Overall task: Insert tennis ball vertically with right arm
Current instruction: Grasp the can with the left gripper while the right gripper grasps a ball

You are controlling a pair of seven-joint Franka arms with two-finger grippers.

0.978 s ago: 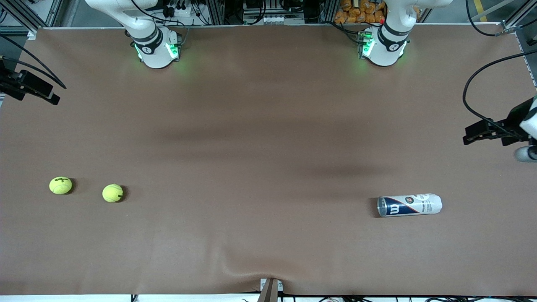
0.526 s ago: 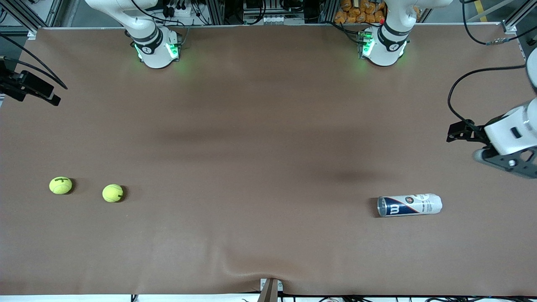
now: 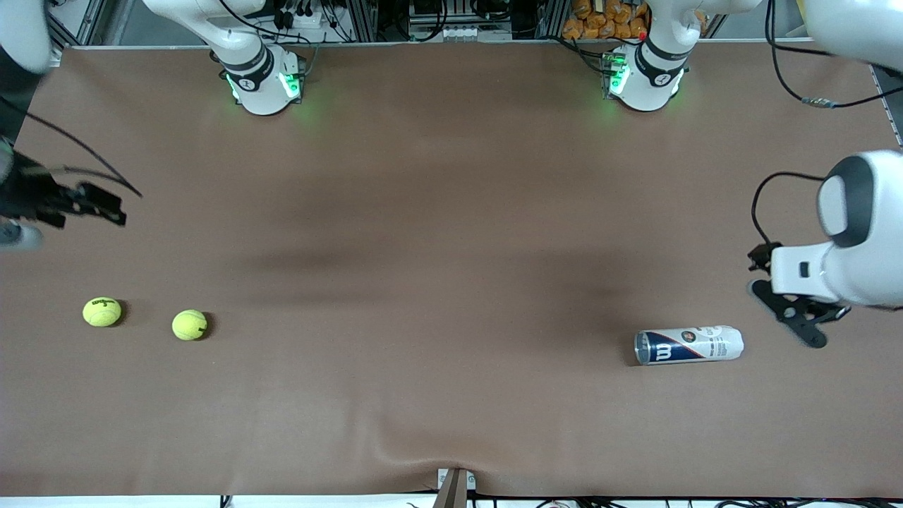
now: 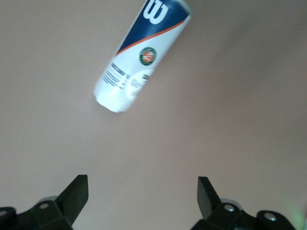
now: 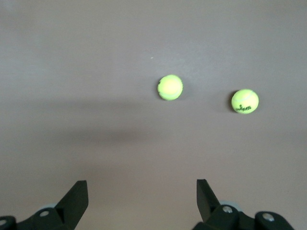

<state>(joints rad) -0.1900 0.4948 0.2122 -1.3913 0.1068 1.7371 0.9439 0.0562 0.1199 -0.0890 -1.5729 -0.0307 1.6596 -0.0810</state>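
Both grippers hanging spread apart over the table, nothing grasped.
2 balls are lying at the right arm's end: ball 1 (image 3: 101,312) and ball 2 (image 3: 190,324), near each other, apart. Can (image 3: 688,345) is lying on its side at the left arm's end. Right gripper (image 5: 139,199) is hovering released over bare table (image 3: 437,233) near the balls; left gripper (image 4: 142,196) is hovering released beside the can.

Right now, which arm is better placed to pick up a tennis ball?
The right arm. Its open claw hangs over the table near the two tennis balls, and both show in its wrist view. The left claw, also open, is at the opposite end, beside the lying can.
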